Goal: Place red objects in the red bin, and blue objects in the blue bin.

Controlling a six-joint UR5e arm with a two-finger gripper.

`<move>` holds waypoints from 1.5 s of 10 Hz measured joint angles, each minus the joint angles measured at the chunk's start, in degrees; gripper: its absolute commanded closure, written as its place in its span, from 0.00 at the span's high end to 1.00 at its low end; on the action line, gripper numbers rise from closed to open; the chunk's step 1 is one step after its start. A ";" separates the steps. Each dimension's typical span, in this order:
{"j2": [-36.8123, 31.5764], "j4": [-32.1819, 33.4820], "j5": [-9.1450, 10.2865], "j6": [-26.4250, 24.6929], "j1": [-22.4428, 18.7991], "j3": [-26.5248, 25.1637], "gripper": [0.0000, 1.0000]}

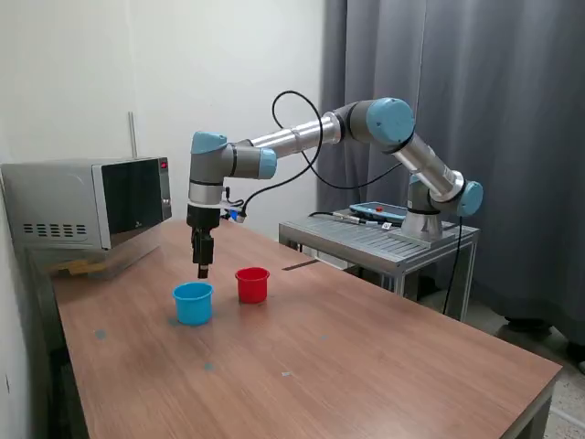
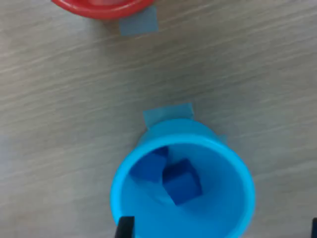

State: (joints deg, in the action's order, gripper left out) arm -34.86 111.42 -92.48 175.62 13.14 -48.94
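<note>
The light blue cup (image 1: 193, 303) stands on the wooden table, with the red cup (image 1: 252, 284) just to the exterior view's right of it. In the wrist view two dark blue cubes (image 2: 171, 177) lie inside the blue cup (image 2: 130, 168), touching each other. Only the rim of the red cup (image 2: 101, 9) shows there, and its inside is cut off. No red cubes are visible in either view. My gripper (image 1: 203, 271) hangs straight down just above the blue cup's far rim. In the wrist view my gripper (image 2: 219, 230) has its fingertips (image 2: 124, 228) spread wide with nothing between them.
A microwave (image 1: 87, 203) sits at the table's back on the exterior view's left. The arm's metal stand (image 1: 379, 240) with a pendant (image 1: 379, 212) is behind the table. Blue tape patches (image 2: 167, 113) mark the table beside each cup.
</note>
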 measured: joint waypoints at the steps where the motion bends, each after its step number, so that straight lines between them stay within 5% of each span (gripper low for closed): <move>1: -2.40 -0.22 -0.05 0.53 -0.28 -1.39 1.00; 9: -37.62 -12.51 -0.27 7.52 -0.76 -28.94 1.00; 15: -53.27 -19.02 -0.31 7.87 -0.71 -35.17 1.00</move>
State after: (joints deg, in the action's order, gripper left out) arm -88.13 92.40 -92.79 183.49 12.44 -84.11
